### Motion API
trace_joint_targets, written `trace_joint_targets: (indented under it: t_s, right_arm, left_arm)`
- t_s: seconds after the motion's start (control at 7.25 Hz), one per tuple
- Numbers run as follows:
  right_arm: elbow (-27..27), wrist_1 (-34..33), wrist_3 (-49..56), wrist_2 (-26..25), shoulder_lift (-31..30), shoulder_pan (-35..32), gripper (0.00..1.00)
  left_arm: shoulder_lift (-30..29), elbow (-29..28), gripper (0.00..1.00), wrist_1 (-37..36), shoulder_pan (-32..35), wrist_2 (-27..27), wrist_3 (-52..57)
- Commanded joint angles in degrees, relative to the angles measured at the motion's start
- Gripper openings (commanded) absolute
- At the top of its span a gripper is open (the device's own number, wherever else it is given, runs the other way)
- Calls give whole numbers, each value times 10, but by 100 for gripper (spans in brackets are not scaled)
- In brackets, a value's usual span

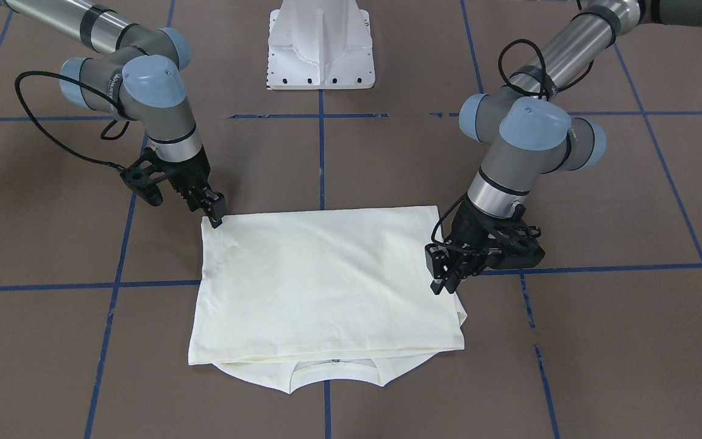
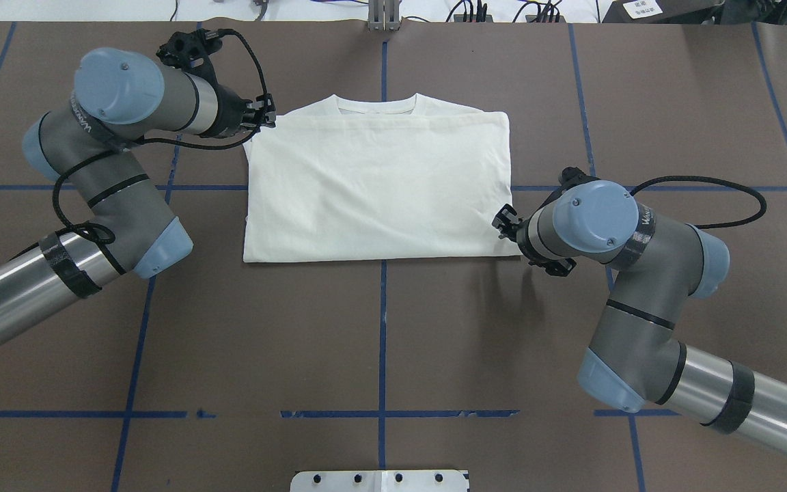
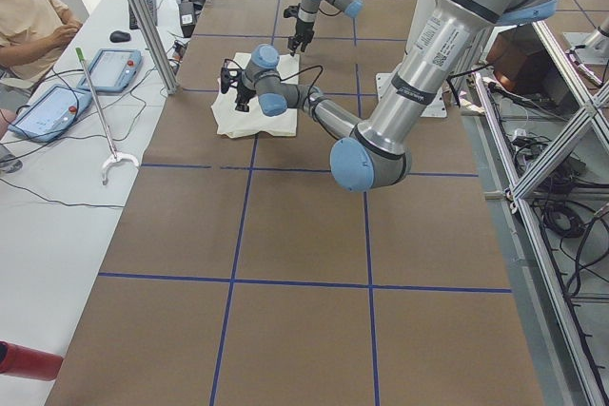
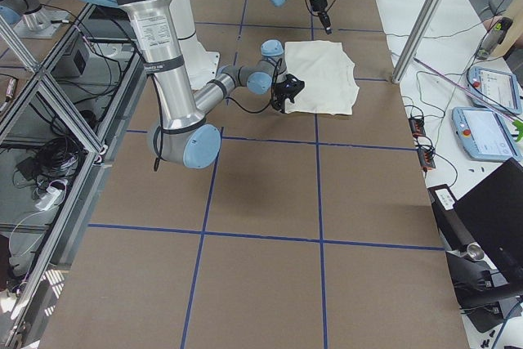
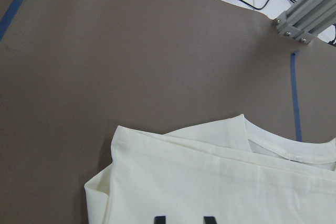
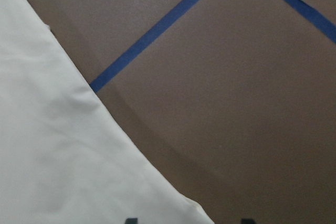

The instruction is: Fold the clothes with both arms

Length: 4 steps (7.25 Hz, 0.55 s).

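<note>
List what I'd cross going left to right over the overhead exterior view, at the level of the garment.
Grey metal left arm with light blue joint caps → folded cream shirt lying flat, plain side up → grey metal right arm with light blue joint caps.

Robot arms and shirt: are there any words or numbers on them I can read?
Nothing here can be read in full.
Shirt: no words show on the side facing up.
Left arm: white lettering near the wrist, too blurred to read.
Right arm: white lettering near the wrist, too blurred to read.
White label past the table's far edge: too small to read.
</note>
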<state>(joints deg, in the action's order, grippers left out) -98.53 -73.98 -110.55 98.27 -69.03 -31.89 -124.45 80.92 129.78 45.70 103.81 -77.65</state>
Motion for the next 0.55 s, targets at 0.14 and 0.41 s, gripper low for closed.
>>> trace_joint_targets:
  t_s: [0.14,0.41]
  right_arm:
    - [7,0,-10,0,0,1,65]
    - [8,0,-42,0,5,3,0]
  left_arm:
    - [0,4,36,-1,4,4,0]
    - [1,5,36,-2,4,4,0]
